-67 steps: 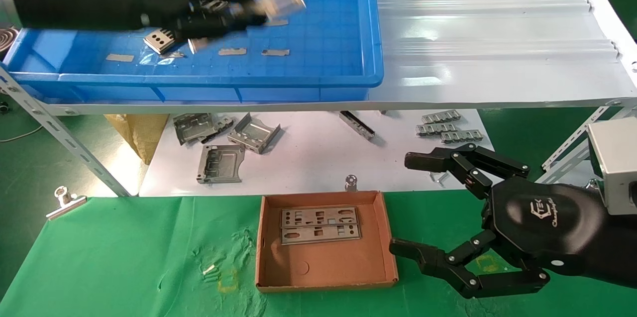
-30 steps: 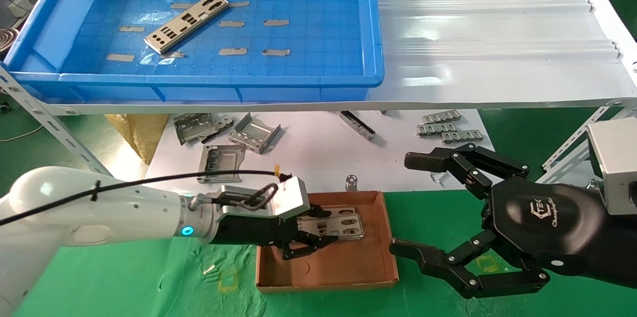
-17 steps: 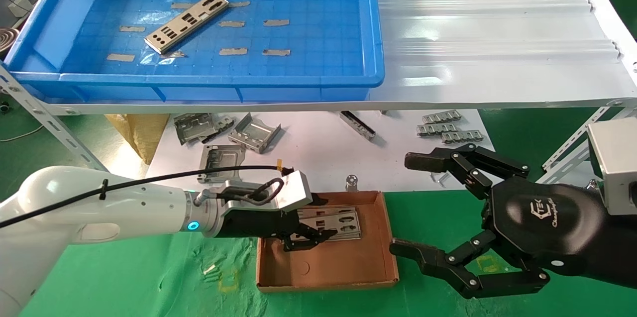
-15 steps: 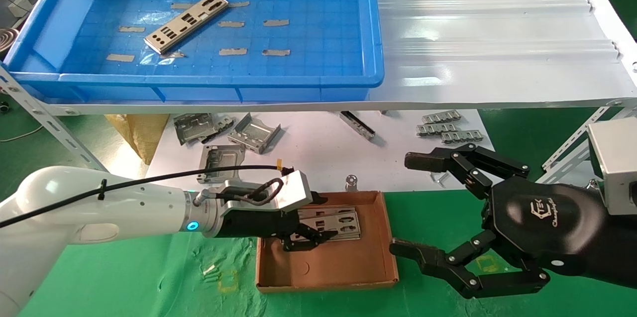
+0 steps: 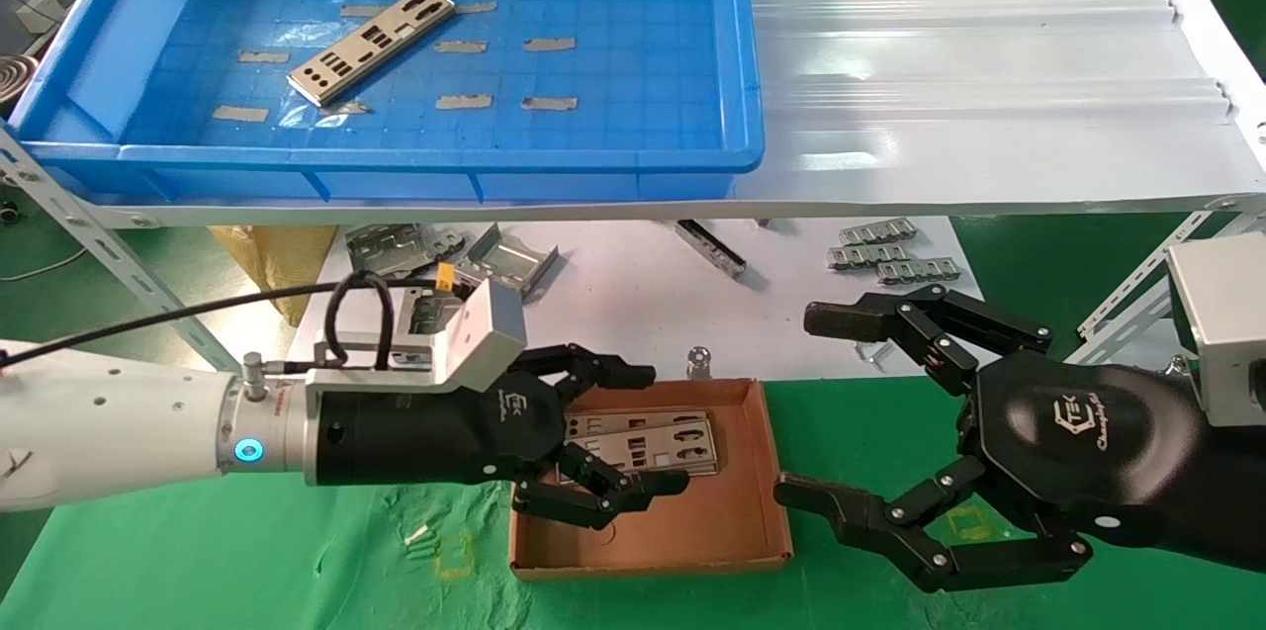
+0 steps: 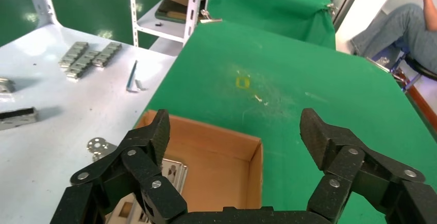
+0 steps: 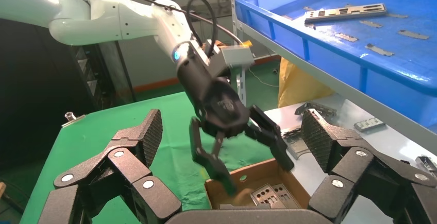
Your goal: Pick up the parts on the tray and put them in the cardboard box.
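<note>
Since the left gripper (image 5: 633, 432) is spread wide and holds nothing, the good next move looks like lifting it straight up out of the cardboard box (image 5: 653, 551) so no finger bumps the plates (image 5: 643, 442) lying inside. Those plates sit flat in a skewed pile by the box's far wall, and a careless swing could knock them more crooked. Then it must reach up to the blue tray (image 5: 613, 160) at the far left of the table, where 1 more plate (image 5: 371, 45) lies slanted on the floor of the tray. That plate is thin and flat, so grabbing it by its long edges should work best. The left arm lies low and flat, coming in from the left edge, with its fingers (image 5: 613, 375) fanned over the box's left half. The right gripper (image 5: 880, 422) rests near the right edge beside the box, fingers spread and holding nothing.
</note>
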Controlling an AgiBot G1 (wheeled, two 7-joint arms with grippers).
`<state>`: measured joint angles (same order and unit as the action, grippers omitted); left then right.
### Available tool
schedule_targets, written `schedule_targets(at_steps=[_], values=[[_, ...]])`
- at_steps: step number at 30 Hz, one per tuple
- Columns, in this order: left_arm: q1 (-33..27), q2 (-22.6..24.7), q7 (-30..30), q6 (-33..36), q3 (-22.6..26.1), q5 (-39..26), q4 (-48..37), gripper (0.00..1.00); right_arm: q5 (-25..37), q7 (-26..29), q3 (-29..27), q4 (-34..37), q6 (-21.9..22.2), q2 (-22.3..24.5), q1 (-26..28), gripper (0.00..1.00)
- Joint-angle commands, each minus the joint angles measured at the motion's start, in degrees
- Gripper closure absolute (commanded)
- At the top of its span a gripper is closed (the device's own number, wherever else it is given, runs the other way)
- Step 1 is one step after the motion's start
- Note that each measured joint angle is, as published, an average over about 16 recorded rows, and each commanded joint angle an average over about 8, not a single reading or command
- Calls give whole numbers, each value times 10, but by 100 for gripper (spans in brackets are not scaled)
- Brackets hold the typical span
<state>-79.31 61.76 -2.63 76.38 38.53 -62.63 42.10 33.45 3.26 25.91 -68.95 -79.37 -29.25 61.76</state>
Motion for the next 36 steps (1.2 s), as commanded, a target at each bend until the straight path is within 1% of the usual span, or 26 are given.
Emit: schedule_targets(at_steps=[1, 9, 36], values=[[5, -9, -6, 22, -9, 24, -2, 0, 0, 0, 0, 0, 0, 0, 0, 0], [8, -13, -6, 20, -13, 25, 3, 0, 0, 0, 0, 0, 0, 0, 0, 0], [84, -127, -40, 53, -108, 108, 142, 0, 0, 0, 0, 0, 0, 0, 0, 0]])
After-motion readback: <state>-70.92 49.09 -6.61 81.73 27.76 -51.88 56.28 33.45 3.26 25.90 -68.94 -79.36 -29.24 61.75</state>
